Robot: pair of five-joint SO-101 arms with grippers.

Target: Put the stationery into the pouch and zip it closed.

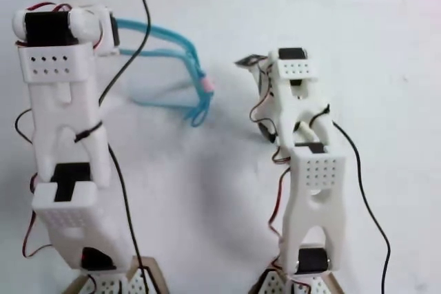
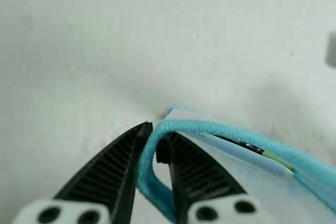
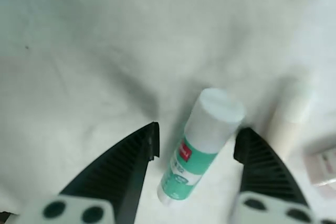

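Counted at 1 counter: 2 arms, left arm & right arm; 2 end effectors, left end effector & right end effector; 1 pouch; 1 glue stick; 1 pale tube.

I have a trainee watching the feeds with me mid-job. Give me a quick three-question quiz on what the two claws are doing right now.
1. True or false: the left claw is shut on the blue-trimmed edge of the pouch.
2. What lies between the open fingers of the right claw? A) a pen B) a glue stick C) an eraser
3. Fill in: the glue stick lies on the ____, not yet in the pouch.

Key: 1 true; 2 B; 3 table.
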